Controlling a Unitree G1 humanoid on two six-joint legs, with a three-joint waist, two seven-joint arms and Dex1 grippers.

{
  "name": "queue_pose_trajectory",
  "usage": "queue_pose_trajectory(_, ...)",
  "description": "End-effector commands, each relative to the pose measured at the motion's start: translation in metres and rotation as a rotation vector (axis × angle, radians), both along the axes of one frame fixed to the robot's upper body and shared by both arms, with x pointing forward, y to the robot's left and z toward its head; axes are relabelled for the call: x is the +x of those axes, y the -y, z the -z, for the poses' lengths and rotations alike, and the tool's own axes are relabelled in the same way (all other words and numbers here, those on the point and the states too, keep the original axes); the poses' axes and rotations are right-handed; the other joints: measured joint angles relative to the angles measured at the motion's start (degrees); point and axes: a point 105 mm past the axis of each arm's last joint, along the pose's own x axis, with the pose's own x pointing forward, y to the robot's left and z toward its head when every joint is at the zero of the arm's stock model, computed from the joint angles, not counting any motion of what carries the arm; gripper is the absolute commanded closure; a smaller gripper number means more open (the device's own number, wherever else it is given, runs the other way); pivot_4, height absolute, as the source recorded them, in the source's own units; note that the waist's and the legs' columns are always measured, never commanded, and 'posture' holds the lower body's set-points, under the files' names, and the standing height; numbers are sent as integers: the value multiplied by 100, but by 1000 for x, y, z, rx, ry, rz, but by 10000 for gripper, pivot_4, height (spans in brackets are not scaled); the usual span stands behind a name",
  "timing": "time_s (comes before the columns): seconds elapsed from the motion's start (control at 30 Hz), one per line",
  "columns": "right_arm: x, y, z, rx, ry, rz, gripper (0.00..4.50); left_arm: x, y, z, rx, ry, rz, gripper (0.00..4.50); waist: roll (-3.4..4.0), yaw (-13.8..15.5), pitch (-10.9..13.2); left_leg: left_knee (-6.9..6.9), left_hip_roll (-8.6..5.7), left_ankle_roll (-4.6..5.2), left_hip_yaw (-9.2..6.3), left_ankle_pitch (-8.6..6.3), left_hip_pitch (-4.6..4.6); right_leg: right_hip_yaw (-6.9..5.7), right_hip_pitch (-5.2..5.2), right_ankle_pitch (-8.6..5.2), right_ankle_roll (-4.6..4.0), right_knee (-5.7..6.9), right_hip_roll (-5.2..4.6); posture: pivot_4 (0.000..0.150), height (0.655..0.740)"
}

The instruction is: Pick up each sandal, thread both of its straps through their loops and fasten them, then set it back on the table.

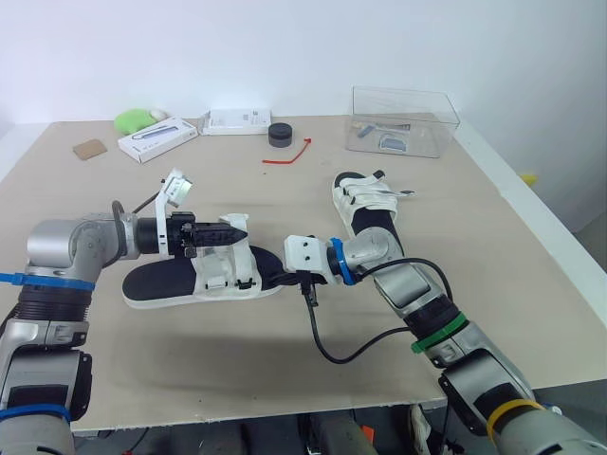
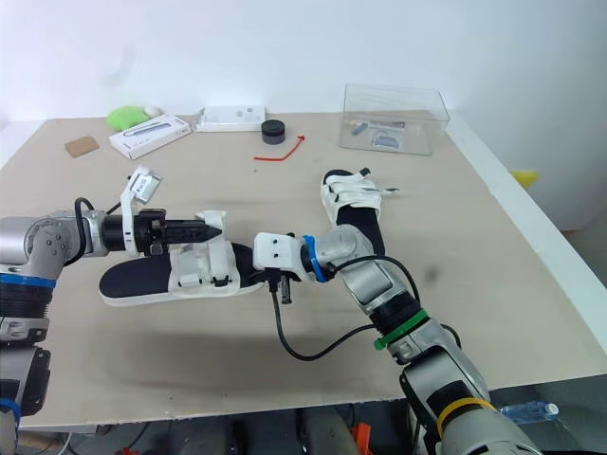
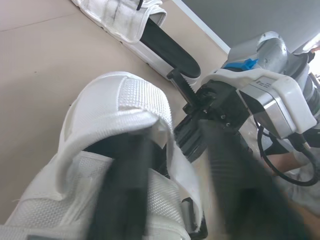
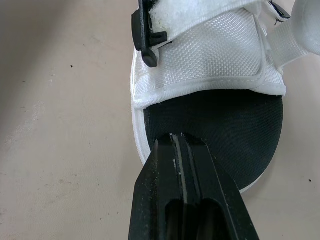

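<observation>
left gripper (image 1: 233, 230) is straddling near sandal (image 1: 152, 284) strap (image 3: 125, 100), fingers apart, nothing pinched. right gripper (image 4: 179, 136) is pressing footbed (image 4: 225, 115); right wrist view is showing tips fully together.

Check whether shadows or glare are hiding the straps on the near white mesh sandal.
Left eye view: even light, no glare; the white mesh sandal with black footbed casts only a soft shadow on the beige table. Left wrist view: a dark hollow under its arched strap. Right wrist view: its white hook-and-loop strap is bright, not washed out.
</observation>
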Motion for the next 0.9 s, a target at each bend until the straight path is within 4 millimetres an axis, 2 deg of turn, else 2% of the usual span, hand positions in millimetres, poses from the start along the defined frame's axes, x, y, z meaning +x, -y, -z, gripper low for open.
queue_pose_trajectory(0.03, 1, 6, 11, -48, -26, 18, 45000, -12, 0, -13, 10, 32, 59, 19589, 0, 0, 0, 0, 0, 0, 0, 0, 0, 0, 0, 0, 0, 0, 0, 1500, 7261)
queue_pose_trajectory(0.27, 2, 5, 11, -46, -23, 18, 45000, -15, 1, 3, 45, -16, 61, 19589, 0, 2, 0, 0, 0, 0, 1, 0, 1, 0, 0, 0, 1, 0, 0, 1500, 7261)
queue_pose_trajectory(0.37, 2, 6, 11, -47, -24, 18, 45000, -13, 1, 4, 51, -24, 53, 26471, 0, 2, 0, 1, 0, 0, 1, 0, 1, -1, 0, 0, 1, 0, 0, 1500, 7261)
queue_pose_trajectory(0.5, 2, 6, 11, -47, -25, 20, 45000, -12, 1, 10, 84, -31, 50, 41940, 0, 2, 0, 0, 0, 0, 0, 0, 1, 0, 0, 0, 1, 0, 0, 1500, 7261)
queue_pose_trajectory(0.53, 2, 6, 11, -47, -24, 20, 45000, -12, 1, 10, 83, -30, 52, 44443, 0, 2, 0, 0, 0, 0, 0, 0, 1, 1, 0, 0, 1, 0, 0, 1500, 7261)
queue_pose_trajectory(0.9, 1, 6, 11, -46, -22, 20, 45000, -12, 2, 15, 124, 0, 72, 44443, 0, 2, 0, 0, -1, 0, 1, 0, 1, 1, 0, 0, 1, 0, 0, 1500, 7261)
